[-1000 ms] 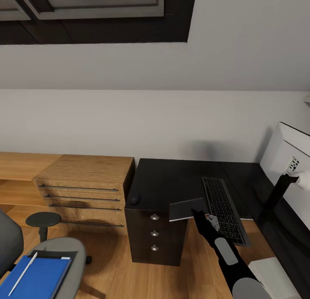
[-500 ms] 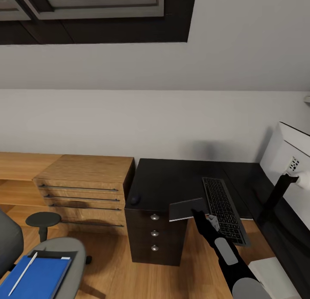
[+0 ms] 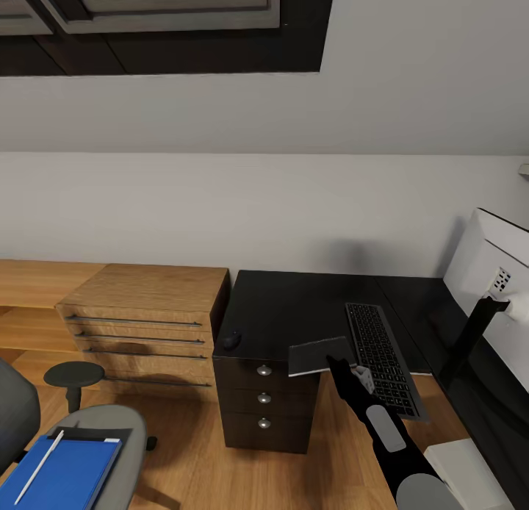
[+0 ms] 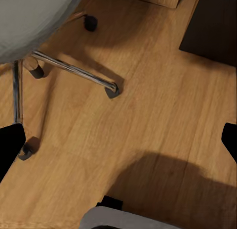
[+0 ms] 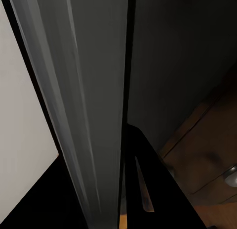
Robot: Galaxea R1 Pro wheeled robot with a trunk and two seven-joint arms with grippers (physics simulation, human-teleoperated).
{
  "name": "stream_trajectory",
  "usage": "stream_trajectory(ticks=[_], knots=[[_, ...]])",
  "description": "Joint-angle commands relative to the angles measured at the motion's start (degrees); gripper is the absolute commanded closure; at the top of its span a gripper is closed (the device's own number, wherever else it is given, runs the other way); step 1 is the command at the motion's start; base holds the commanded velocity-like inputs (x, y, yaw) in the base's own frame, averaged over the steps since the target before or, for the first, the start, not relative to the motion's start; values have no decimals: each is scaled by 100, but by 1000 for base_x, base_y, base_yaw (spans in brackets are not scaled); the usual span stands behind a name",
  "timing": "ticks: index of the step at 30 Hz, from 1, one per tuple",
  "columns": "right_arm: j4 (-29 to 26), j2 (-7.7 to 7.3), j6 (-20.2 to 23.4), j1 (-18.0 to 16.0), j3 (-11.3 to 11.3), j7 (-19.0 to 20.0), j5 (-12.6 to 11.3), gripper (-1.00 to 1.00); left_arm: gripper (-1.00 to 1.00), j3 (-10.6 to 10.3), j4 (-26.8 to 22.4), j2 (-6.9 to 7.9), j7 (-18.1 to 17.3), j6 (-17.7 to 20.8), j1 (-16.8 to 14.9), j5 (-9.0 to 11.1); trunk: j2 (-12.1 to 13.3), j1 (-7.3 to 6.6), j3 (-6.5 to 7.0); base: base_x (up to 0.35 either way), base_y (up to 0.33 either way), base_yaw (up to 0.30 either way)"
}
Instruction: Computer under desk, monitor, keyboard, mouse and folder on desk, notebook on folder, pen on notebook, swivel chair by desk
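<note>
Grey notebook (image 3: pixel 318 355) is pinched in the right gripper (image 3: pixel 345 363) over the desk's (image 3: pixel 294 304) front edge, beside the keyboard (image 3: pixel 382 356). Mouse (image 3: pixel 232 339) sits near the left edge. Blue folder (image 3: pixel 62 473) and pen (image 3: pixel 40 466) lie on the swivel chair (image 3: pixel 95 429).

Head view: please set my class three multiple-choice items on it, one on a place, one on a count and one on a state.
1. Where does the folder lie?
A) on the desk
B) on the floor
C) on the seat of the swivel chair

2. How many round knobs does the black drawer unit have?
A) three
B) two
C) five

3. What is the right gripper doing?
A) hanging open
B) gripping the notebook
C) resting shut and empty

Answers: 1 C, the blue sheet rests on the grey seat. 2 A, three silver knobs stand in one column. 3 B, the grey slab juts out from its fingertips.
</note>
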Motion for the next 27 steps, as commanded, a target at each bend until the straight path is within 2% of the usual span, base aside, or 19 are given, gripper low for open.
stream_trajectory(ticks=[1, 5, 11, 17, 27], knots=[[-1, 7, 57, -5, -37, 33, -48, 100, -100, 21, 1, 9, 28, -19, 38, -54, -4, 0, -6, 0, 0, 0], [1, 7, 57, -5, -41, 81, -48, 100, -100, 21, 0, 43, 21, -95, 218, -53, -4, 0, -6, 0, 0, 0], [2, 7, 58, -5, -45, 100, -45, 100, -100, 21, 0, 58, 18, -596, 516, -56, -4, 0, -6, 0, 0, 0], [55, 7, 59, -5, -40, 106, -40, 100, -100, 21, 0, 60, 17, -756, 598, -55, -4, 0, -6, 0, 0, 0], [152, 1, 57, -5, -37, 110, -39, 100, -100, 21, -5, 63, 25, -792, 613, -53, -4, 0, -6, 1, 0, 0]])
